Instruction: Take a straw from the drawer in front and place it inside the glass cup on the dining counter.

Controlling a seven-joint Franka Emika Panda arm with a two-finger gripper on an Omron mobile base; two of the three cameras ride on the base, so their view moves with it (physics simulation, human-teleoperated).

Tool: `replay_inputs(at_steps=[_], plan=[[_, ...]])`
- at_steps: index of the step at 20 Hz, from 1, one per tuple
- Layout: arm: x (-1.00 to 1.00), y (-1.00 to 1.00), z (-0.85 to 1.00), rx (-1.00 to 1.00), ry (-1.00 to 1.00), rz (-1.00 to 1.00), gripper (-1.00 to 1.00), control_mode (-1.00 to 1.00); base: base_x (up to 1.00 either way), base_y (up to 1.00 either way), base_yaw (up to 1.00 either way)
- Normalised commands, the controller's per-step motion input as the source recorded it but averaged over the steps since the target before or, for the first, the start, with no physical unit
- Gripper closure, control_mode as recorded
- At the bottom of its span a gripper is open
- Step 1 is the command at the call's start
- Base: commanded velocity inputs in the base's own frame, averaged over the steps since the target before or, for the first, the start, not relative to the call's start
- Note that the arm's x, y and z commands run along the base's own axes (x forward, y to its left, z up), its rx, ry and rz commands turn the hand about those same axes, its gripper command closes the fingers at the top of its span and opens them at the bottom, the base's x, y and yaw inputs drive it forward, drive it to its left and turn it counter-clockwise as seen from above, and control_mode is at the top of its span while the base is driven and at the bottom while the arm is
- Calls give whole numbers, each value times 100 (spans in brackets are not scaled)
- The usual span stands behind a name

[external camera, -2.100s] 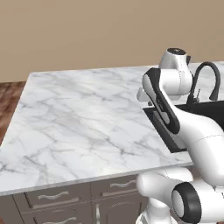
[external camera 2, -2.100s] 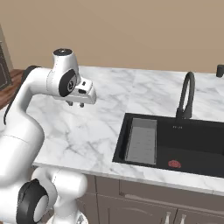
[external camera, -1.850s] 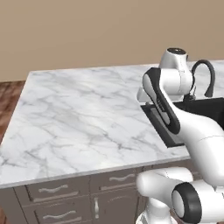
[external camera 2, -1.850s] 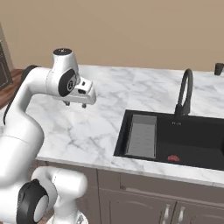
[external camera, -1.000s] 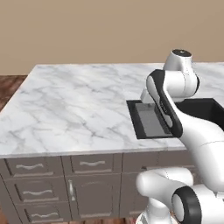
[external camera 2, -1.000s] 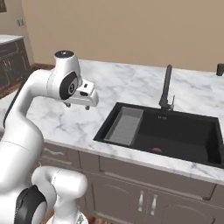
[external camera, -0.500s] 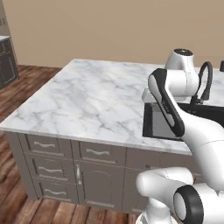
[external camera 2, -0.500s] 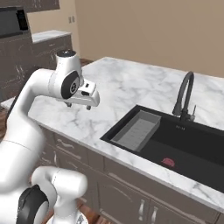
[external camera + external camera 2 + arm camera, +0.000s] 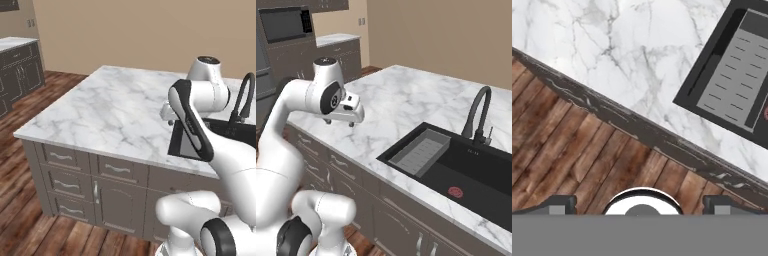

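The dining counter [image 9: 115,110] is a white marble slab on grey-brown cabinets, also in the right base view [image 9: 406,97] and the hand view [image 9: 612,45]. Shut drawers with curved silver handles [image 9: 118,169] line the cabinet front, and I cannot tell which one is the task's drawer. My gripper [image 9: 339,122] hangs open and empty above the counter's near edge, left of the sink. In the hand view its fingertips [image 9: 559,204] stand far apart over the wooden floor and counter edge. The straw and the glass cup are out of view.
A black sink [image 9: 466,175] with a curved black faucet [image 9: 478,112] is set into the counter, with a grey rack [image 9: 418,150] and a small red thing [image 9: 455,191] inside. Wooden floor [image 9: 30,220] surrounds the counter. Dark wall cabinets [image 9: 17,70] and a microwave [image 9: 286,22] stand far left.
The whole picture has shifted: the base has backed away and swung round, so the cabinet fronts and floor now show. The arm holds its pose, and the gripper has opened wider.
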Motion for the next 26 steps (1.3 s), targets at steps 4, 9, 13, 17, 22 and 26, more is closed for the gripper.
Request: replay_inputs(at_steps=[4,9,13,17,22,26], plan=[[-36,97,-11,-12,0,1,-100,-100,0,0,0],[-12,100,-24,-21,0,0,-100,-100,0,0,0],[0,100,-33,-26,-1,0,-100,-100,0,0,0],[0,88,-36,-26,0,0,-100,-100,0,0,0],[4,70,-44,-24,0,0,-100,-100,0,0,0],[10,48,-50,-23,0,0,-100,-100,0,0,0]])
